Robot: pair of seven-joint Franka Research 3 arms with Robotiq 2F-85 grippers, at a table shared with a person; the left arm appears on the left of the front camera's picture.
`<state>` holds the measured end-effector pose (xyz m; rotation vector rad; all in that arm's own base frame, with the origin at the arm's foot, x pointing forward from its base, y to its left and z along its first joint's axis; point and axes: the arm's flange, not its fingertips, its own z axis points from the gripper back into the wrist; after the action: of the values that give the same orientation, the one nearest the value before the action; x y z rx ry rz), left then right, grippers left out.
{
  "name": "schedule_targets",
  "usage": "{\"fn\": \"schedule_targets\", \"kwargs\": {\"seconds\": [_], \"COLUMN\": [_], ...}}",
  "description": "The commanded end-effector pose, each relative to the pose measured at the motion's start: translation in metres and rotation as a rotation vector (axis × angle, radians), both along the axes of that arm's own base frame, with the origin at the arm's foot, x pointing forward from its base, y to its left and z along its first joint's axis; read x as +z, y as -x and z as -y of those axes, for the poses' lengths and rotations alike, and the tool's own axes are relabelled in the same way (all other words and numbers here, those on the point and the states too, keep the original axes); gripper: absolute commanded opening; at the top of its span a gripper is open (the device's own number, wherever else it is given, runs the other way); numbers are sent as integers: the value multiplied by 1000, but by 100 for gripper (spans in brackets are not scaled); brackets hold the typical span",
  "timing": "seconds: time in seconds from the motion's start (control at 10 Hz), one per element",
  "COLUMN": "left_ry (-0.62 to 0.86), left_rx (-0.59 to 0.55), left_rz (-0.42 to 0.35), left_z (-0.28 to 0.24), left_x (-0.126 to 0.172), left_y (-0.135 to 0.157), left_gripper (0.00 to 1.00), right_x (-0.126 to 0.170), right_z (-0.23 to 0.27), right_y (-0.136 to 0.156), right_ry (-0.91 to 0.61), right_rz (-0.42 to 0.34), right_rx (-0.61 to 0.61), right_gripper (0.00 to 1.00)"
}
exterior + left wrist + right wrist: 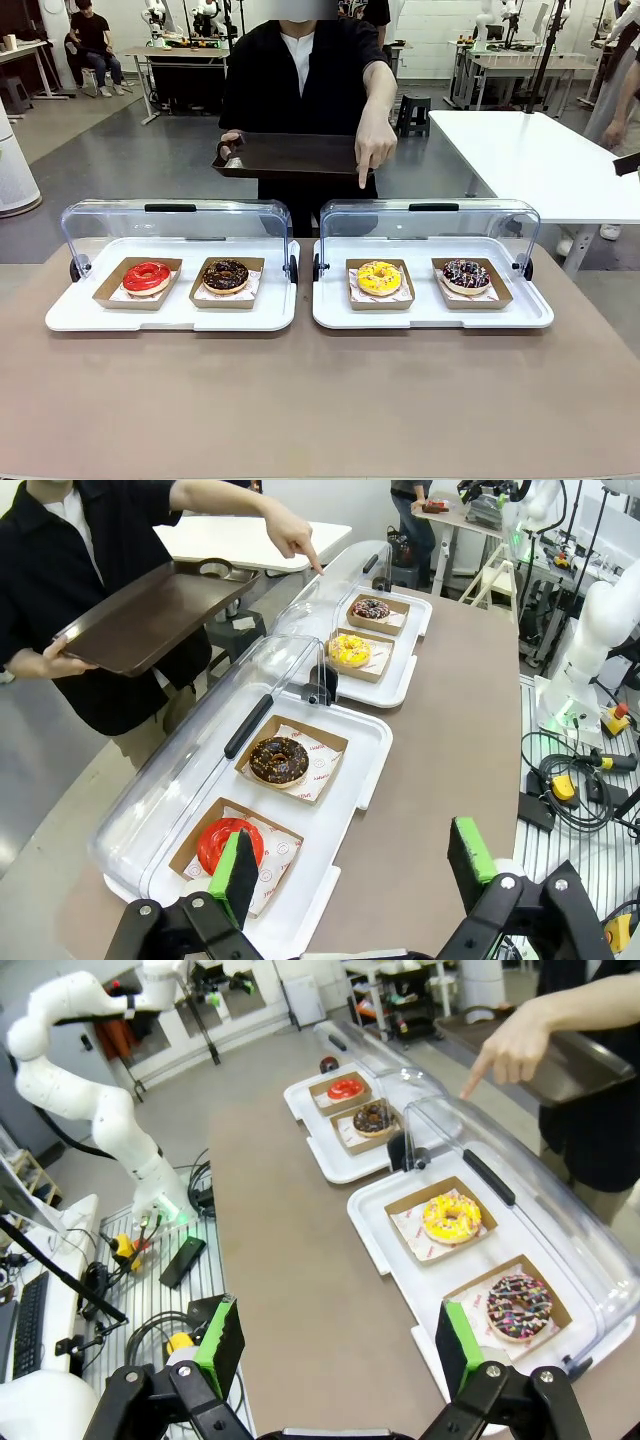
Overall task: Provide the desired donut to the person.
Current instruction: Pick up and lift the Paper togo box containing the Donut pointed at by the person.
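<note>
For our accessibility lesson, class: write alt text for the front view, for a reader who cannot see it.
A person holding a brown tray points toward the yellow donut, one of four on two white trays, lids raised, on a table.

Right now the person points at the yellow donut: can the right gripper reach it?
Probably yes: the clear lid is swung back, the yellow donut lies uncovered, the right gripper's jaws stand open.

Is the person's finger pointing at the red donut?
No, the person's hand points down over the yellow donut, far from the red donut.
</note>
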<state>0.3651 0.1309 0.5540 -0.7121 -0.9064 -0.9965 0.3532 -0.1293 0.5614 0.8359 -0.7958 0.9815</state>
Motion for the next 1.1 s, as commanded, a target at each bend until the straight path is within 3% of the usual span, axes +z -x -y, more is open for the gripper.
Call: {"fn": "schedule_targets", "kwargs": {"seconds": [0.0,0.4,0.6,0.8,1.0], "left_ry": [7,7,7,7,7], "left_rx": [0,0,0,0,0], "left_rz": [0,0,0,0,0], "left_z": [0,0,0,0,0], "left_x": [2,2,2,2,2], "left_y": [0,0,0,0,0], "left_gripper": [100,100,100,100,100], "right_x": [29,90,68,21,-13], "right_z": [-23,-148,-221,-277,-307], "right_y": [-9,-56,-73,-90,-100], "right_ry": [81,391,626,816,879], "right_rz": [-6,-81,-146,-218,-199], "right_rx": [74,242,335,423,425], "right_gripper": [100,100,100,100,100]}}
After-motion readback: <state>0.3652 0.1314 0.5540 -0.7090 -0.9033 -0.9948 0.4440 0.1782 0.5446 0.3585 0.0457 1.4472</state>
